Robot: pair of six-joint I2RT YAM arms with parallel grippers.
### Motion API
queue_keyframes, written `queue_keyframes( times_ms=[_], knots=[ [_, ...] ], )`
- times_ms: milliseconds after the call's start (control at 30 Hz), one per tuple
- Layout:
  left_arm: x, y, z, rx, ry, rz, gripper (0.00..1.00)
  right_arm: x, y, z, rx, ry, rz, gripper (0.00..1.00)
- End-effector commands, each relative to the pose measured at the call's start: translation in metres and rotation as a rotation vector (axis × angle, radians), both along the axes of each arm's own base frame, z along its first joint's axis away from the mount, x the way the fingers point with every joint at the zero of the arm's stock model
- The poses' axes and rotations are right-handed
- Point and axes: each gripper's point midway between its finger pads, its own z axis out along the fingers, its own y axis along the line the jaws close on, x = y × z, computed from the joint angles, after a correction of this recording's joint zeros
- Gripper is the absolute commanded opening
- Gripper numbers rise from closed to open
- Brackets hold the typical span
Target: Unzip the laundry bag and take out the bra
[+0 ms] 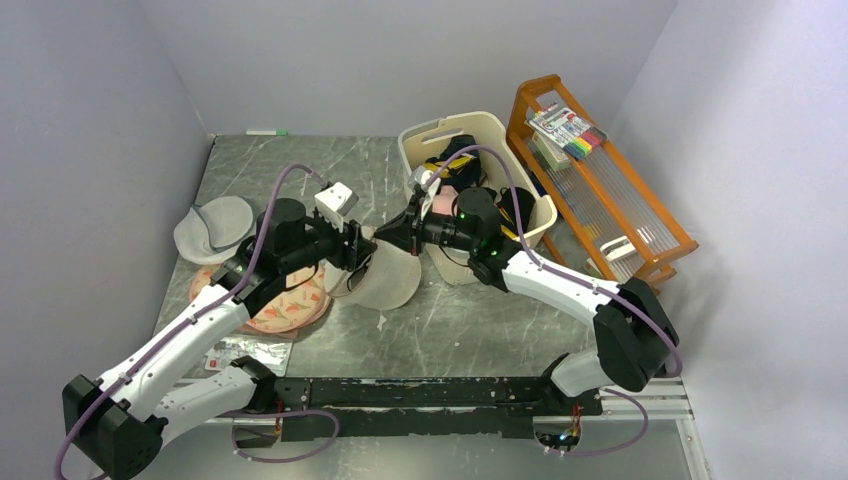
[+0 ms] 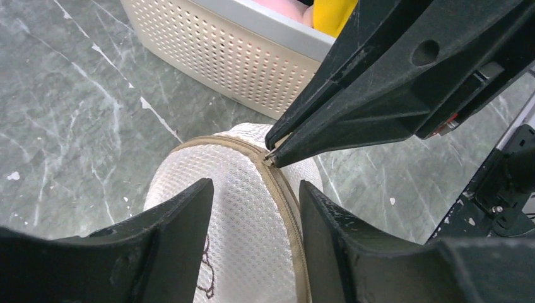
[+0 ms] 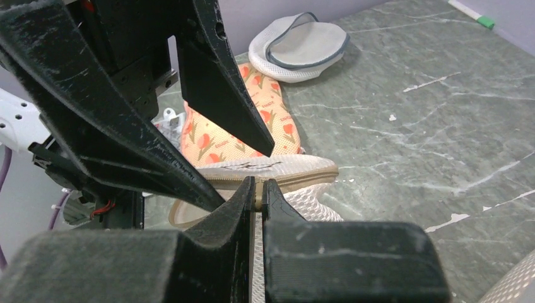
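Jaws of the right gripper (image 3: 260, 184) are pressed together on the tan zip (image 2: 285, 202) at the rim of the laundry bag (image 1: 388, 282), pinching it at the crest of the curve. That cream mesh bag sits near the middle of the bench (image 1: 480, 325), just in front of the perforated cream basket (image 2: 233, 57), with part of its rim lifted off the marble. The left gripper (image 2: 255, 186) meets it from the opposite side. Its jaws stand wide with the bag's domed body held between them, one finger (image 3: 221, 82) on the side with the small dark logo (image 3: 251, 165), the other on the side with the zip. The zip looks closed along the stretch in view. Beyond the left gripper lie the pink bag printed with orange-red shapes (image 3: 252, 104) and, farther off, the grey-trimmed round bag (image 3: 303, 47).
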Motion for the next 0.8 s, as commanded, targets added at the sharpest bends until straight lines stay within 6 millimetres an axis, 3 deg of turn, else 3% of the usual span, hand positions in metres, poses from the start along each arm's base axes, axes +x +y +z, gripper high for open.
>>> queue_keyframes(
  times_ms=[0,267,433,767],
  knots=[
    [0.009,0.007,0.02,-0.004,-0.048,0.055,0.59,0.003,0.0,0.024,0.028,-0.063,-0.006,0.0],
    [0.01,0.013,0.027,-0.01,-0.078,0.08,0.24,0.005,-0.006,0.02,0.014,-0.083,-0.036,0.0],
    [0.003,0.02,0.048,-0.062,-0.156,0.093,0.08,0.012,-0.015,0.015,0.022,-0.067,-0.054,0.0],
    [-0.02,0.04,0.089,-0.174,-0.328,0.124,0.07,0.025,-0.031,0.001,0.078,0.057,-0.012,0.0]
  ],
)
